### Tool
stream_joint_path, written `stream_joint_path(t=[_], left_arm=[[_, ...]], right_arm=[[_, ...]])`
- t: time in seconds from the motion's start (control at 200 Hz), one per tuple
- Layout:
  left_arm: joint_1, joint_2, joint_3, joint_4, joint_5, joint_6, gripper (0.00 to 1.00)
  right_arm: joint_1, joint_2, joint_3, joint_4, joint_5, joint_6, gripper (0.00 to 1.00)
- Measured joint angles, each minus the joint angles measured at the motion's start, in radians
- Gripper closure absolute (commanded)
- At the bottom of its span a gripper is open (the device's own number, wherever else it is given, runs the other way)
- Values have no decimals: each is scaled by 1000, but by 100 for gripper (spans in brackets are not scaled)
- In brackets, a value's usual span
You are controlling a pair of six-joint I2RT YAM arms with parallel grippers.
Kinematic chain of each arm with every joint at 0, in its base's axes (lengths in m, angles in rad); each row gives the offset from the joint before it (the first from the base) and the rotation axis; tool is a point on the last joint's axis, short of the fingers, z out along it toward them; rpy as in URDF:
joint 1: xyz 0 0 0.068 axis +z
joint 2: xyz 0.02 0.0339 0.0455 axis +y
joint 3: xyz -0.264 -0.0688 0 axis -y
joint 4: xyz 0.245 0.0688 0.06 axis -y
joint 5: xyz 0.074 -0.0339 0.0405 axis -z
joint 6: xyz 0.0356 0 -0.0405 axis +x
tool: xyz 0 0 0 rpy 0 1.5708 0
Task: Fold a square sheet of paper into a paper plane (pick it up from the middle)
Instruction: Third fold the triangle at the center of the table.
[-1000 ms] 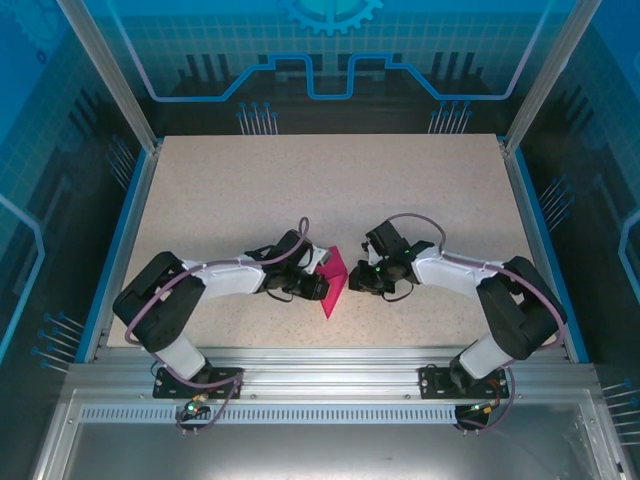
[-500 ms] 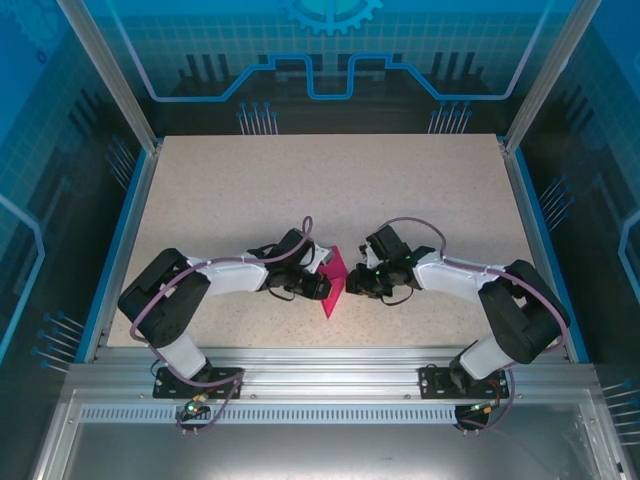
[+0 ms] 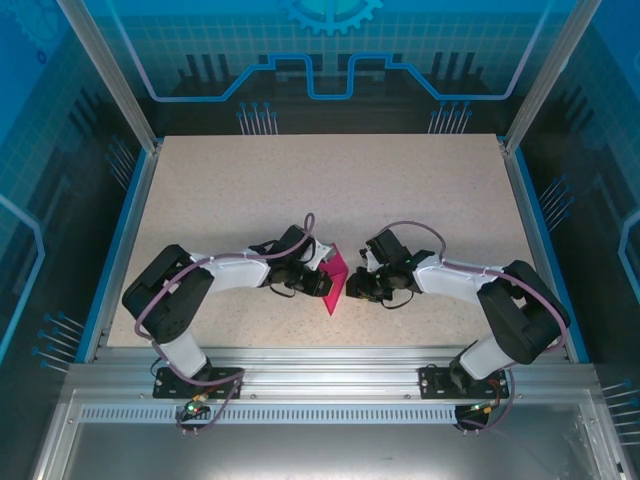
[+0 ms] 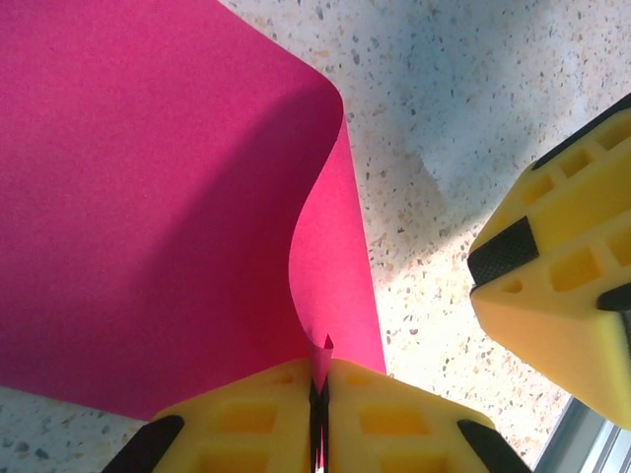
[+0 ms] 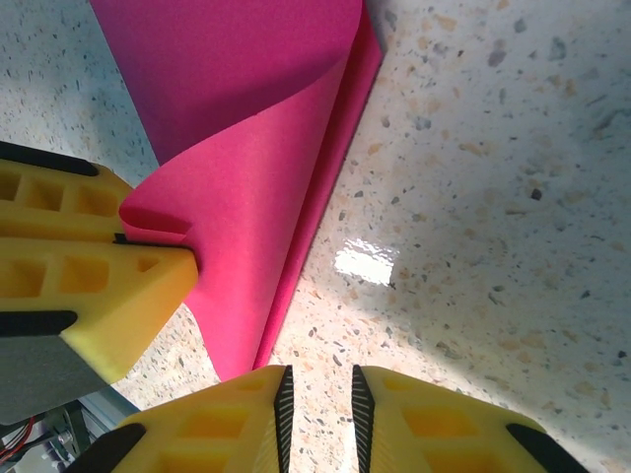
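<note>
The square sheet of paper (image 3: 336, 281) is magenta and lies on the table between my two grippers, bent over on itself into a loose curl. In the left wrist view its upper layer (image 4: 148, 197) rises in a curve. My left gripper (image 4: 320, 379) is shut on a small pinch of that layer's edge. In the right wrist view the paper (image 5: 256, 148) lies just left of my right gripper (image 5: 317, 379). That gripper is slightly open over bare table, with nothing between its pads. No finished paper plane is in view.
The speckled beige table (image 3: 330, 190) stretches behind the grippers. A blue rim and metal posts (image 3: 110, 70) bound it at the sides, and an aluminium rail (image 3: 330, 365) runs along the near edge. The two grippers' yellow fingers (image 5: 99, 286) stand close together.
Both grippers have edged closer together over the paper. The left one carried its pinched layer rightward, but the paper looks about as wide from above.
</note>
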Motion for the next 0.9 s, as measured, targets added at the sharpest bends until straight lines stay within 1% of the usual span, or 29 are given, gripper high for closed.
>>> stream_joint_path(t=[0.36, 0.43, 0.565, 0.895], left_arm=[[2, 32, 1, 2, 4, 8, 87], [3, 32, 2, 2, 4, 16, 87], [10, 32, 11, 0, 7, 29, 87], [14, 45, 36, -4, 11, 55, 87]], right_arm=[[10, 0, -8, 17, -1, 11, 75], [12, 0, -9, 23, -4, 15, 76], [12, 0, -23, 68, -23, 27, 78], [24, 16, -33, 156, -56, 71, 79]])
